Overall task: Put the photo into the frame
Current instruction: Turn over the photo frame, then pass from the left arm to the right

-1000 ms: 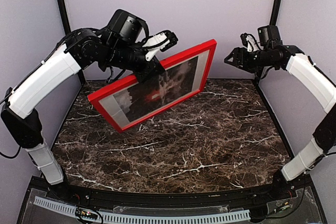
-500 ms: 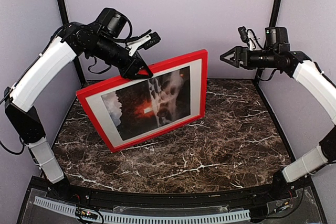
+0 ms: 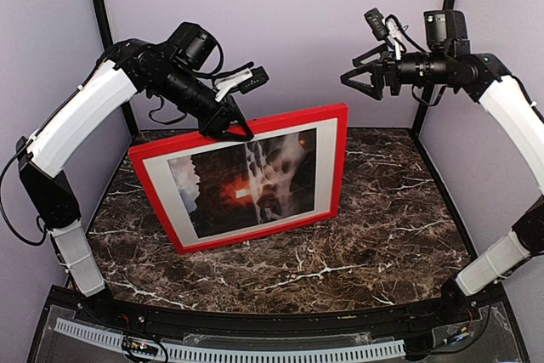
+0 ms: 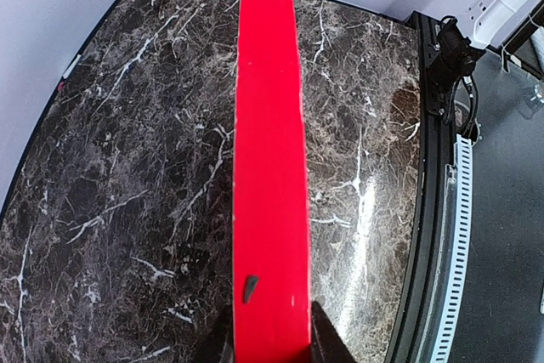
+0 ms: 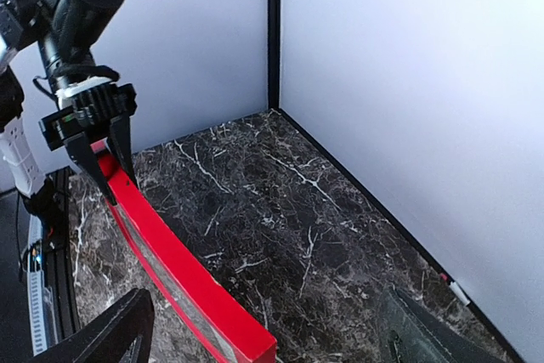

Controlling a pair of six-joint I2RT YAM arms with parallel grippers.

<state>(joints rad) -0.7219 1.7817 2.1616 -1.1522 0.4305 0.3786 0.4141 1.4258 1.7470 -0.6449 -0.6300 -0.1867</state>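
Though gripped only along its top rail, stands nearly upright as one stiff, flat panel: so much for the frame (image 3: 342,159), red front turned toward the arm bases. Shows the photo (image 3: 246,184) already sitting within the frame, bordered by a white mat (image 3: 167,193). Cannot tell about the frame's bottom rail: either touching the counter (image 3: 382,235) or hovering just above.

Left tool (image 3: 231,129): clamped on the frame's top rail near its middle, one finger against the front and one against the back, the rail running edge-on between them from the left wrist. Right tool (image 3: 355,82): spread wide, holding nothing, up above and just off the frame's top right corner.

Probably handles as light but awkward: broad, thin-railed, rigid, prone to swing or twist about a single narrow pinch. Looks smooth and painted, so likely slippery under hard fingers. Possibly glazed, though cannot confirm; treat as fragile at the corners and across the face. Expect loose layers inside to shift or drop out backward if tipped, so keep upright or lower gently. Take hold on the rails only, never on the photo's face. Add a second grip at the frame's right rail or top right corner to steady any swing.
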